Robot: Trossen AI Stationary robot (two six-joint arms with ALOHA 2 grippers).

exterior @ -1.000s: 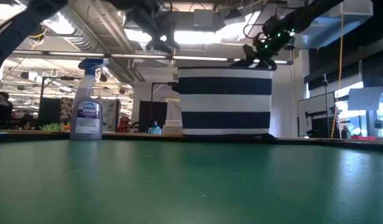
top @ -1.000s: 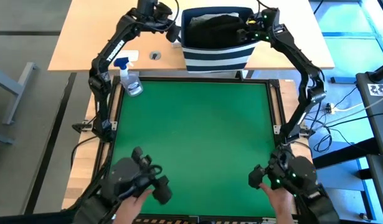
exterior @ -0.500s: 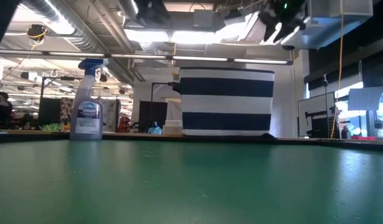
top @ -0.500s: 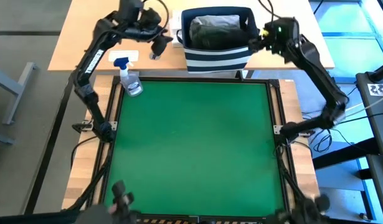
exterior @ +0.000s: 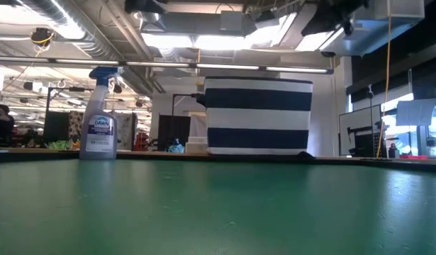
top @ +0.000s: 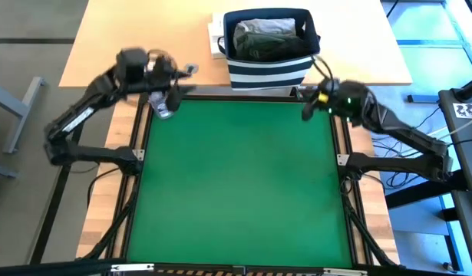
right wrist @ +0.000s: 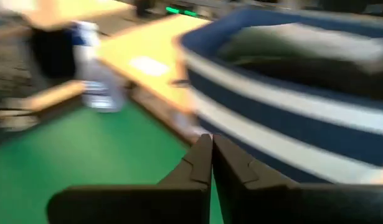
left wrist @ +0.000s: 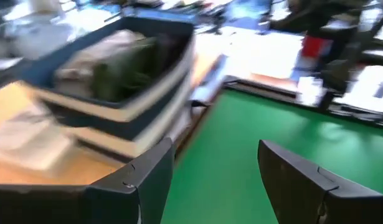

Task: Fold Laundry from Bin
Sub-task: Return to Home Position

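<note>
swing arms home wide of navy white-striped fabric bin [top: 266, 73] at 12 o'clock, folded grey-olive cloth laundry [top: 260, 40] inside; left gripper [left wrist: 215, 155] spread empty, right gripper [right wrist: 212, 142] pinched empty.

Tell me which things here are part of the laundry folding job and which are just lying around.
Part of the job:
- laundry, lying in the bin
- bin, just past the green mat's far edge
- left gripper, open and empty
- right gripper, shut and empty

Just lying about:
- spray bottle, at the mat's far left corner
</note>
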